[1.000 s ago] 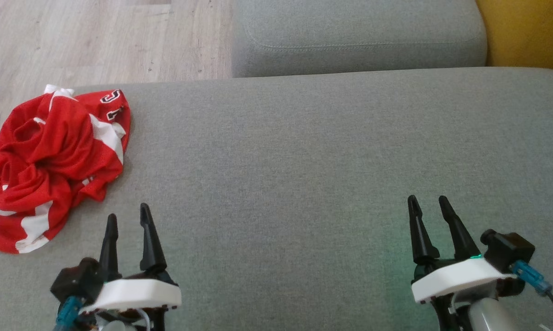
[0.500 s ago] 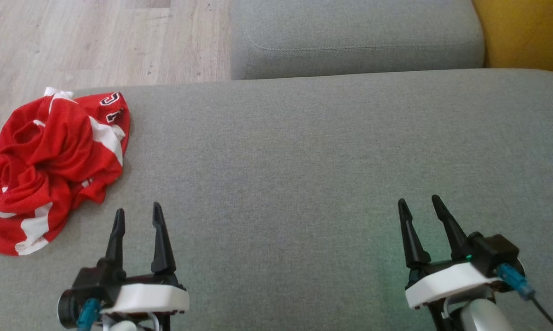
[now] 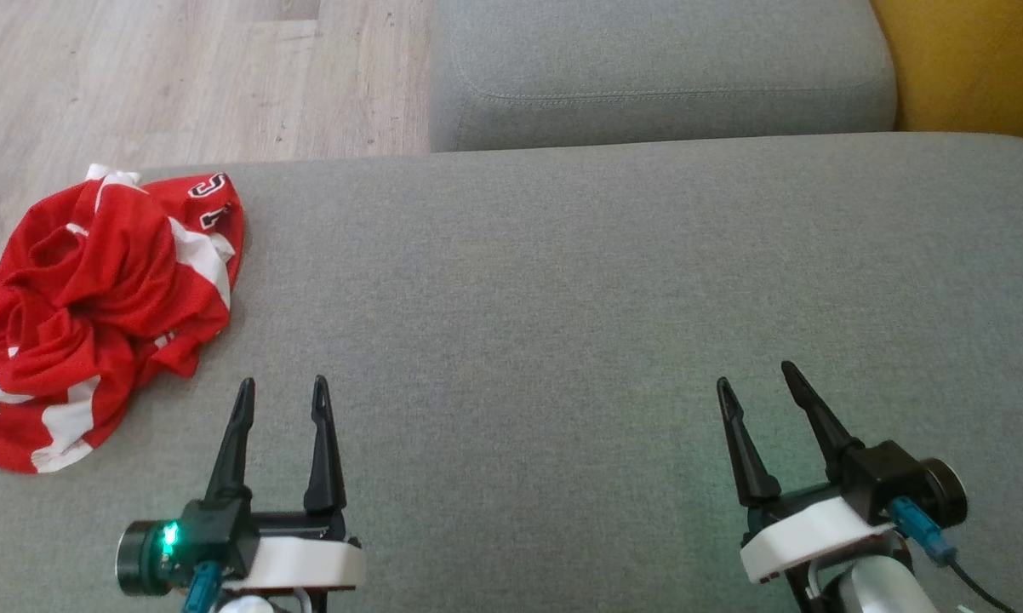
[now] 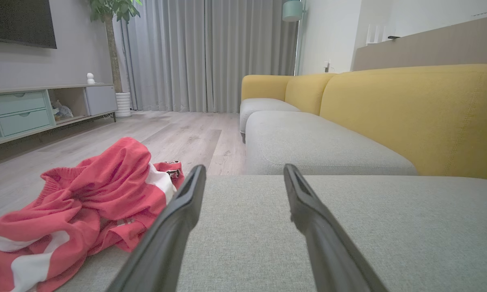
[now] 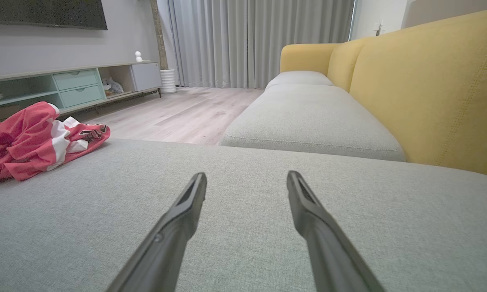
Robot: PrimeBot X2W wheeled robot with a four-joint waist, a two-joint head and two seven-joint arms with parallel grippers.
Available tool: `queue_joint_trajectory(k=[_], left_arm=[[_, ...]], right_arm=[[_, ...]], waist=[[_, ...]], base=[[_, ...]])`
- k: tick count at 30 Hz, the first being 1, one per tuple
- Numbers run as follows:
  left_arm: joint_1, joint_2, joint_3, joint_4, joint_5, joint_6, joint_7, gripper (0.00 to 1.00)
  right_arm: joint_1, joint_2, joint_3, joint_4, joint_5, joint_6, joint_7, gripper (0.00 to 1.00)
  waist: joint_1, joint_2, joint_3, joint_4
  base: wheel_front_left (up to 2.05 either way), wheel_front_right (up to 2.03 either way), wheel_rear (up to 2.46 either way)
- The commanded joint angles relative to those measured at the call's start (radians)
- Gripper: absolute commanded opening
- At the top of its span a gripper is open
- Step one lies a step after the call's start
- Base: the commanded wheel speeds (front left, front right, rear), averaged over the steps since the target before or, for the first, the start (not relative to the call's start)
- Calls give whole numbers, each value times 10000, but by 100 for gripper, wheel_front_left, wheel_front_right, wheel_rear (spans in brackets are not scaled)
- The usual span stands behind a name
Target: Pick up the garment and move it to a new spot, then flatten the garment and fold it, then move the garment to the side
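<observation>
From the head camera I see a wide grey seat [image 3: 520, 298] with a red and white garment [image 3: 94, 315] crumpled in a heap at its far left edge, beside pale wood floor [image 3: 180, 77]. My left gripper [image 3: 282, 385] sits at the lower left, fingers spread wide and empty, pointing up the picture. My right gripper [image 3: 756, 376] sits at the lower right, also wide and empty, leaning slightly left.

Over the last second both grippers have drifted a little toward the middle. The left wrist has turned so that a green light now shows at its base. The garment lies where it did, and I put the small downward shift of the whole picture down to the head moving.

In the left wrist view the garment [image 4: 85, 202] is low and left of the fingers, near but not touching. In the right wrist view the garment [image 5: 28, 138] lies well off to the left.

I judge the pick-up has not begun. The left arm is closest and would need to swing left to reach the heap.
</observation>
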Motion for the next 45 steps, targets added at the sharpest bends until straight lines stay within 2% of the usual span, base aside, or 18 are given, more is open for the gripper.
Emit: queue_joint_trajectory(k=[1,11,16,23,36,42,45], left_arm=[[-244,89,246,-328,98,46,-103,100],[-184,89,222,-8,57,48,-103,100],[-220,89,163,168,-31,104,-103,100],[-261,89,155,175,-133,235,-103,100],[-108,89,122,44,-334,454,-103,100],[-125,89,174,-76,-354,541,-103,100],[-101,89,299,-210,-459,647,-103,100]], right_arm=[[-512,-99,266,-301,-99,-7,-118,100],[-436,-99,169,-216,-103,-7,-118,100],[-339,-99,81,-134,-143,-7,-118,100],[-308,-99,84,-116,-200,-7,-118,100],[-169,-99,37,-122,-447,-7,-118,100],[-165,-99,-84,-131,-553,-7,-118,100],[-287,-99,-40,-105,-686,-7,-118,100]], waist=[[0,0,-11,-1],[0,0,-122,-18],[0,0,-170,312],[0,0,-47,1417],[0,0,291,4089],[0,0,424,4803],[0,0,649,4917]], base=[[0,0,0],[0,0,0],[0,0,0],[0,0,0],[0,0,0],[0,0,0],[0,0,0]])
